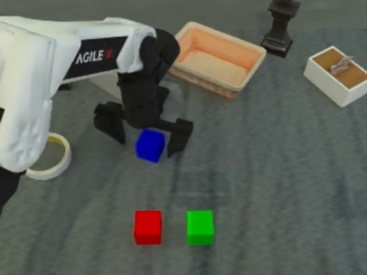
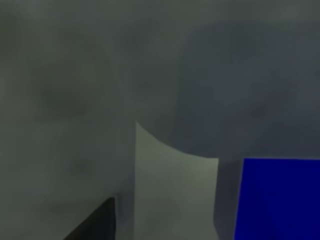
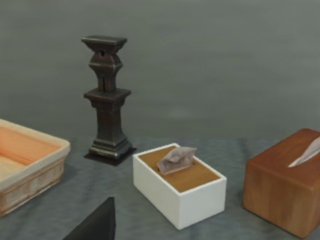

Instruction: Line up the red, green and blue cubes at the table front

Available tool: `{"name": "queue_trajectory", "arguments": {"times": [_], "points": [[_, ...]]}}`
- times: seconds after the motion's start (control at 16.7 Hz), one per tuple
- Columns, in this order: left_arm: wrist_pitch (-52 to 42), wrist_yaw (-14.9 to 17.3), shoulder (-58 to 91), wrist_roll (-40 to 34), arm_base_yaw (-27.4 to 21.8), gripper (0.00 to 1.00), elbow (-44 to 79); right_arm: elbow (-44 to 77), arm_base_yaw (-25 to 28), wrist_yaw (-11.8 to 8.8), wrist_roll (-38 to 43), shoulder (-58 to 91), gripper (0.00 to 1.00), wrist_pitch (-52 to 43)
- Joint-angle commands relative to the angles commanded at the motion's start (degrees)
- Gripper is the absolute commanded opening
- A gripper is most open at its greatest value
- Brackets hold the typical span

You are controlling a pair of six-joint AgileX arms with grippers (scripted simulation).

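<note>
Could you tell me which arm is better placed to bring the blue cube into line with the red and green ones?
The left. Its gripper is open and straddles the blue cube, behind the red cube and green cube. The right arm is out of the top view.

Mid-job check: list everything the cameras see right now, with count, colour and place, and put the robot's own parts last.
blue cube: 1, deep blue, mid-table, between the left gripper's spread fingers
red cube: 1, red, table front
green cube: 1, green, table front, right of the red cube, apart from it
basket: 1, pale orange, table back
dark pedestal: 1, black-brown, back, right of the basket
white box: 1, white with brown top, back right
wooden box: 1, reddish brown, right wrist view only
ring: 1, cream, left edge
table: 1, streaked dark grey
left gripper: 1, black, open around the blue cube
right arm: not in the top view
</note>
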Motion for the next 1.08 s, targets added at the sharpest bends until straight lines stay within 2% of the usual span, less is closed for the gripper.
{"name": "queue_trajectory", "arguments": {"times": [0.18, 0.96, 1.08], "points": [[0.05, 0.0, 0.03, 0.0, 0.0, 1.0, -0.03, 0.0, 0.0, 0.0, 0.0, 0.0, 1.0, 0.0], [0.05, 0.0, 0.03, 0.0, 0.0, 0.02, -0.03, 0.0, 0.0, 0.0, 0.0, 0.0, 1.0, 0.0], [0.05, 0.0, 0.03, 0.0, 0.0, 0.0, -0.03, 0.0, 0.0, 0.0, 0.0, 0.0, 1.0, 0.0]]}}
